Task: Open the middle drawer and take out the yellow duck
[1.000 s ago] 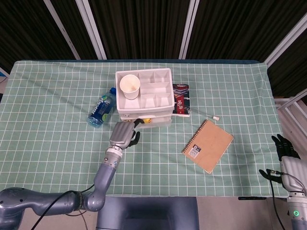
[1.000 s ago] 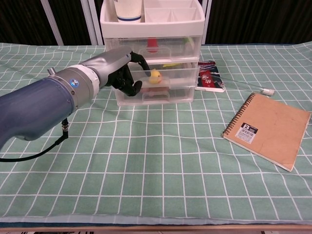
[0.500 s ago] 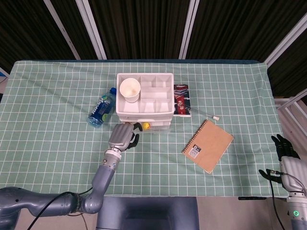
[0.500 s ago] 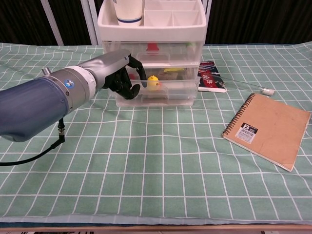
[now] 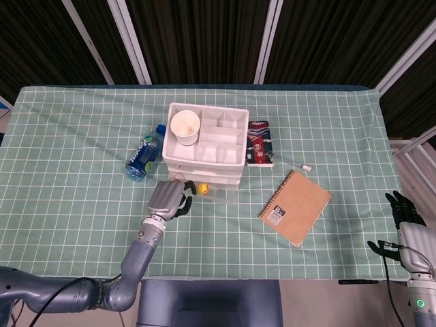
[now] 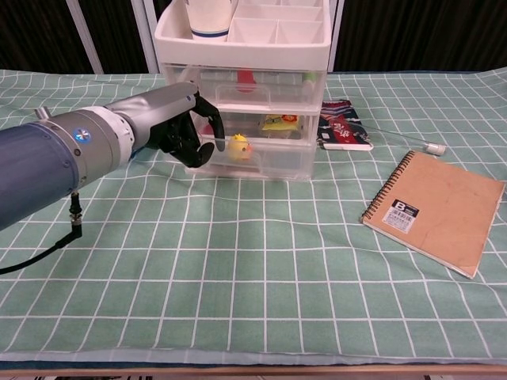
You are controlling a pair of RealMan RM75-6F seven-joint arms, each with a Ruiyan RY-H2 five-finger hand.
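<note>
A bottle [image 5: 144,157] lies on its side on the green checked cloth [image 5: 75,150], at about nine o'clock from the drawer unit [image 5: 207,142] and just beside it. At seven o'clock from the unit, the left hand [image 5: 167,197] sits with its fingers [image 6: 207,127] curled around the left end of the drawer [image 6: 253,161], gripping its front edge in the chest view. That clear drawer stands pulled out toward the near side of the table. The duck [image 6: 239,146] sits inside it near the left end, just beside the fingertips; I cannot tell if they touch it. From above, the duck [image 5: 202,188] shows as a small yellow spot at six o'clock from the unit, right next to the hand.

A white cup [image 5: 184,126] stands in the left compartment of the tray on top of the unit. Through the clear fronts I can see a red thing in the upper drawer and a yellow packet [image 6: 279,122] further back at the duck's level.

At three o'clock from the unit, touching its side, lies a dark packet [image 5: 259,142], and a thin white stick [image 5: 291,160] lies beyond it. At four o'clock, well apart, a brown spiral notebook [image 5: 295,207] lies flat and askew.

The right hand [image 5: 405,208] is off the table's edge at the far right, dark fingers pointing up, holding nothing; how far they are spread I cannot tell.
</note>
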